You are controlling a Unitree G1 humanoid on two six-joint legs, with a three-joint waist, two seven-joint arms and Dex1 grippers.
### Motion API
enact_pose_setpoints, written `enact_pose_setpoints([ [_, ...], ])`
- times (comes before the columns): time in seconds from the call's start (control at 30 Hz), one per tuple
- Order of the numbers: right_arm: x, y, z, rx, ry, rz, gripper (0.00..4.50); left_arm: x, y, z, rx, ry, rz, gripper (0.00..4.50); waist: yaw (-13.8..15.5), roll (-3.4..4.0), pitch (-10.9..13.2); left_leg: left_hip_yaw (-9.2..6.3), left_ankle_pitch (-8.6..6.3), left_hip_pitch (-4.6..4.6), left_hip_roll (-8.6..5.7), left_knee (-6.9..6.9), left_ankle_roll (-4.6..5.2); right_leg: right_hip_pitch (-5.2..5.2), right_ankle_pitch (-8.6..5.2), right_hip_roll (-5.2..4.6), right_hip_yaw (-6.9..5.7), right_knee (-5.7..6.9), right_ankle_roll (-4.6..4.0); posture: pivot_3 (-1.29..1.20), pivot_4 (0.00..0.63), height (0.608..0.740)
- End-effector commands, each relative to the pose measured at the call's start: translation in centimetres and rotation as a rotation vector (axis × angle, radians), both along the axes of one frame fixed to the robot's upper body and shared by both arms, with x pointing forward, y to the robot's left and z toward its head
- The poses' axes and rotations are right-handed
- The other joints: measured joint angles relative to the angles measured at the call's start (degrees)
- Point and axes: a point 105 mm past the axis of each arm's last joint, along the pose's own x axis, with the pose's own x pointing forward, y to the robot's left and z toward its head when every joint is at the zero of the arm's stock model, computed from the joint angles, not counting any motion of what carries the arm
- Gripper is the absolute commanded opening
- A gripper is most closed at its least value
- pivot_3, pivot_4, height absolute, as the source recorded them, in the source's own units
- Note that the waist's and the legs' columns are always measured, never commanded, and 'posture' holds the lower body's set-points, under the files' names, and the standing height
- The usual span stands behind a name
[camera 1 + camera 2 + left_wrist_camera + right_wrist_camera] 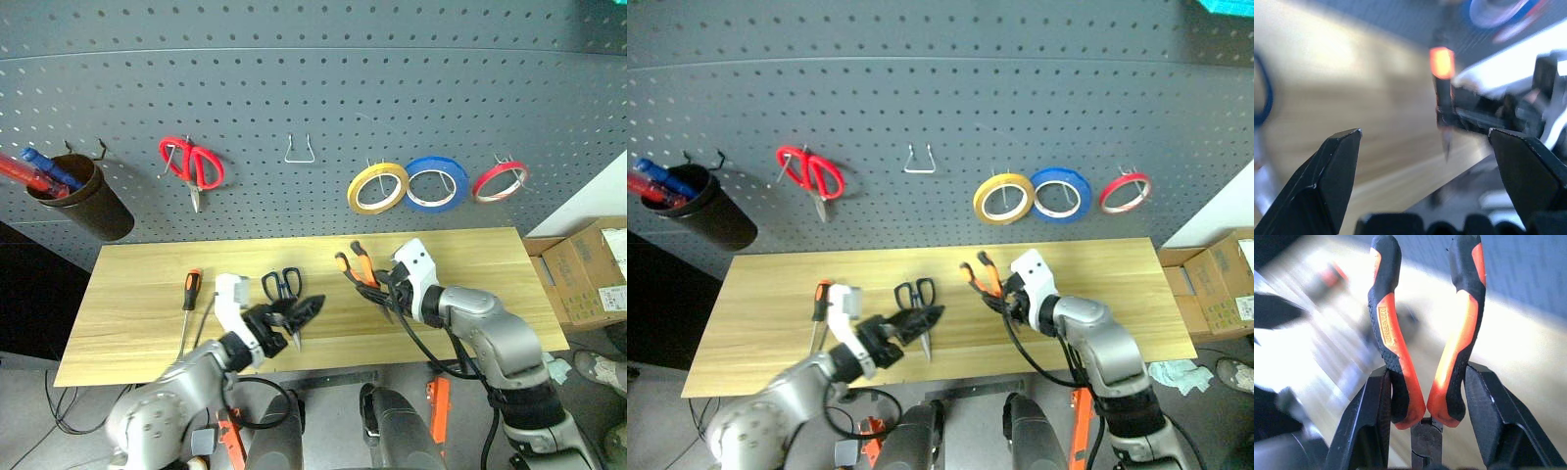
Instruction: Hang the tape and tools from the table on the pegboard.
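My right gripper (pixel 380 290) is shut on the small orange-and-black pliers (pixel 354 265), held above the table (pixel 137 323) with their handles pointing toward the pegboard (pixel 313 78). In the right wrist view both fingers (pixel 1371 416) press the pliers (pixel 1400 347) near the pivot. My left gripper (pixel 302 319) hovers open and empty over the blades of the dark-blue-handled scissors (pixel 283 283), which lie on the table. A screwdriver (pixel 190 293) lies at the table's left. The yellow tape (pixel 377 188) hangs on a pegboard hook.
On the pegboard hang red-handled scissors (pixel 192 164), a blue tape ring (pixel 436 184), a red tape ring (pixel 500 181), a dark cup (pixel 80 199) holding pens, and a bare wire hook (pixel 300 150). A cardboard box (pixel 588 269) stands right of the table.
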Motion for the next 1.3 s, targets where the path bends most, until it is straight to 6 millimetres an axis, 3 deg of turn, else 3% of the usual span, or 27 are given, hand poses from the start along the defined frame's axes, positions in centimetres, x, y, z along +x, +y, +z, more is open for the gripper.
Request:
enact_pose_setpoints([
  [0.03, -0.3, 1.9, 5.0, 0.226, -0.131, 0.008, 1.80, -0.9, 0.9, 2.9, -0.094, -0.079, 0.008, 4.50, 0.2, 0.01, -0.6, -0.03, 0.05, 0.01, -0.03, -0.01, -0.09, 0.01, 0.01, 0.00, -0.05, 0.03, -0.02, 0.25, 0.117, 0.740],
  [0.13, 0.8, 3.2, 7.4, 0.345, -0.192, -0.017, 1.80, 0.1, 1.9, 4.2, -0.114, -0.123, 0.064, 4.50, 1.3, -0.15, -1.6, -0.15, 0.19, -0.04, -0.15, 0.00, -0.32, 0.04, 0.05, 0.01, -0.13, 0.02, -0.09, 0.27, 0.076, 0.740],
  [0.4, 8.1, 5.0, 13.5, 0.368, -0.559, -0.197, 1.80, 5.5, 0.3, 7.2, -0.083, -0.268, 0.096, 4.50, 3.3, -1.00, -4.2, -0.07, 0.36, 0.62, -0.26, 0.05, -0.34, 0.84, 0.32, 0.09, -0.29, -0.20, -0.47, 0.28, 0.038, 0.740],
  [0.57, 12.0, 5.2, 15.1, 0.322, -0.665, -0.341, 1.80, 8.1, 0.7, 8.0, -0.063, -0.308, 0.153, 4.50, 3.2, -1.23, -4.6, -0.02, 0.54, 0.68, -0.20, -0.07, -0.43, 0.79, 0.66, 0.17, -0.21, -0.10, -0.79, 0.29, 0.047, 0.740],
  [0.7, 13.0, 5.4, 15.3, 0.345, -0.677, -0.385, 1.80, 8.1, 0.9, 8.1, -0.060, -0.312, 0.154, 4.50, 3.2, -1.24, -4.6, 0.01, 0.60, 0.62, -0.13, -0.18, -0.54, 0.59, 0.68, 0.17, -0.17, 0.01, -0.85, 0.31, 0.062, 0.740],
  [0.83, 13.5, 6.3, 13.2, 0.312, -0.638, -0.392, 1.80, 7.8, 1.1, 7.4, -0.041, -0.289, 0.160, 4.50, 3.2, -1.23, -4.6, 0.04, 0.67, 0.71, -0.08, -0.20, -0.60, 0.59, 0.71, 0.19, -0.11, 0.12, -0.90, 0.34, 0.068, 0.740],
  [0.93, 13.8, 6.5, 10.5, 0.253, -0.587, -0.402, 1.80, 7.5, 1.4, 7.2, -0.030, -0.281, 0.171, 4.50, 3.3, -1.23, -4.6, 0.03, 0.84, 0.85, -0.07, -0.19, -0.44, 0.75, 0.86, 0.24, -0.12, 0.10, -1.11, 0.36, 0.073, 0.740],
  [1.07, 14.1, 5.8, 5.1, 0.128, -0.479, -0.435, 1.80, 7.0, 2.0, 6.8, -0.021, -0.265, 0.188, 4.50, 3.7, -1.22, -4.6, 0.03, 1.00, 0.85, -0.09, -0.14, -0.27, 0.79, 0.85, 0.26, -0.09, 0.08, -1.10, 0.36, 0.081, 0.740],
  [1.23, 14.0, 5.3, 1.5, -0.016, -0.434, -0.434, 1.80, 6.7, 2.3, 6.4, -0.008, -0.252, 0.193, 4.50, 4.0, -1.09, -4.9, 0.09, 1.00, 1.20, -0.08, -0.19, -0.27, 1.12, 0.81, 0.25, -0.02, 0.05, -1.11, 0.35, 0.080, 0.740],
  [1.3, 13.9, 5.2, 1.2, -0.032, -0.438, -0.422, 2.47, 6.7, 2.3, 6.3, -0.008, -0.251, 0.193, 4.50, 4.2, -1.04, -5.2, 0.09, 0.99, 1.74, -0.09, -0.31, -0.26, 1.62, 0.69, 0.25, -0.03, -0.08, -1.18, 0.34, 0.078, 0.740],
])
